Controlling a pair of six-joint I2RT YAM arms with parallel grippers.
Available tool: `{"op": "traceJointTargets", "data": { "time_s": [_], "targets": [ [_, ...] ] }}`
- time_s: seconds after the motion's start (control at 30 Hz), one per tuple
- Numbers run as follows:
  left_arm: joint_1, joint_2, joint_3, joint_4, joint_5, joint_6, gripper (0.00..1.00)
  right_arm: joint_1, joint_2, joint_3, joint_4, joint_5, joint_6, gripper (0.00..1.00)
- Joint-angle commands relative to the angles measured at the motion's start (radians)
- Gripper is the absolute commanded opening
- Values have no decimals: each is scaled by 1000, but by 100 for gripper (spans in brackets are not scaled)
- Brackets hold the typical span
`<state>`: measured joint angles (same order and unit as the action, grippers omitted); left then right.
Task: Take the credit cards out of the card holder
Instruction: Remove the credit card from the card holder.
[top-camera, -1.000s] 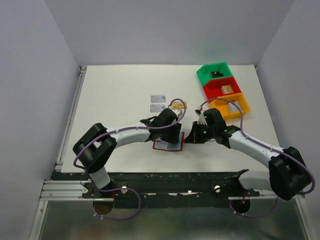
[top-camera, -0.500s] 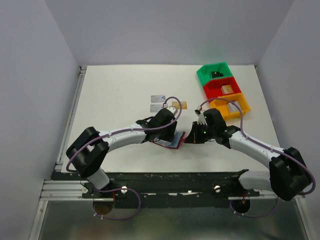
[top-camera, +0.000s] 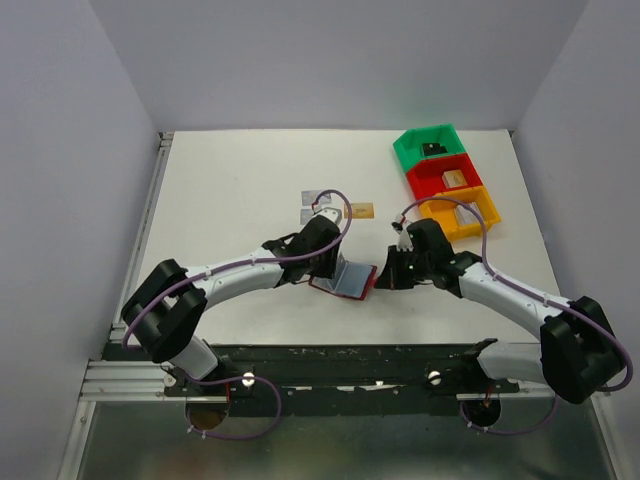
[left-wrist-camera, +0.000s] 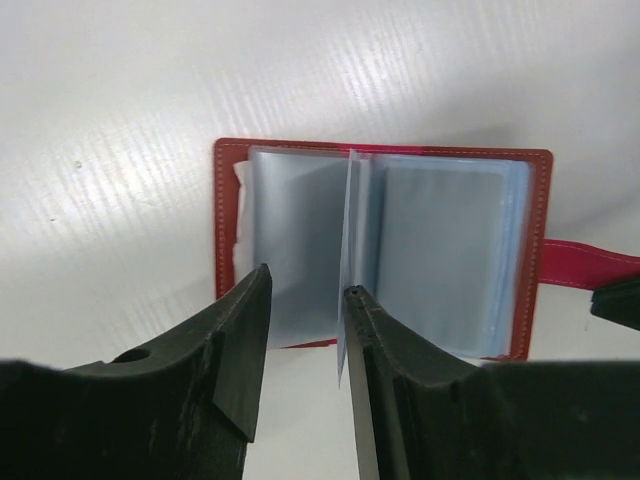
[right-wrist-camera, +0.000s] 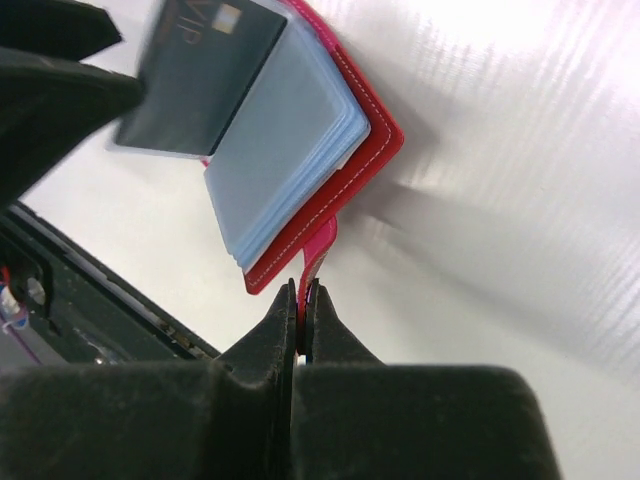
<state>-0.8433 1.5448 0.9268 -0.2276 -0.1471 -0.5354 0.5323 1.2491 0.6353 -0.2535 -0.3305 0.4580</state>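
Card holder lies open on the desk, centre, near the 6 o'clock edge. Right gripper is pressed together on its snap tab, anchoring it. Left gripper is part spread astride a black card, not clamped. Step: extracting that card. Next: pinch, draw it clear. Loose cards lie at 12 o'clock, bins at 1; open desk from 9 to 11.
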Motion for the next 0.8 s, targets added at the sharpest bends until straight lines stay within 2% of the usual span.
{"op": "traceJointTargets", "data": {
  "time_s": [0.0, 0.17, 0.23, 0.3, 0.43, 0.53, 0.67, 0.77],
  "targets": [
    [16, -17, -36, -38, -43, -17, 46, 5, 16, 32, -79, 80, -24, 0],
    [27, -22, -57, -30, -42, -24, 45, 6, 26, 46, -98, 116, -15, 1],
    [30, -23, -66, -27, -39, -28, 45, 6, 29, 55, -105, 126, -12, 4],
    [32, -28, -74, -27, -40, -34, 45, 6, 32, 67, -121, 145, -9, 16],
    [39, -69, -100, -16, -52, -43, 45, 5, 10, 99, -174, 208, -2, 53],
    [56, -113, -109, -6, -54, -41, 44, 6, -23, 141, -234, 261, -25, 65],
    [81, -156, -124, 43, -14, -35, 44, 5, -69, 178, -254, 256, -41, 66],
    [99, -178, -160, 163, 90, -32, 44, 6, -92, 143, -146, 156, -30, 58]
  ]
}}
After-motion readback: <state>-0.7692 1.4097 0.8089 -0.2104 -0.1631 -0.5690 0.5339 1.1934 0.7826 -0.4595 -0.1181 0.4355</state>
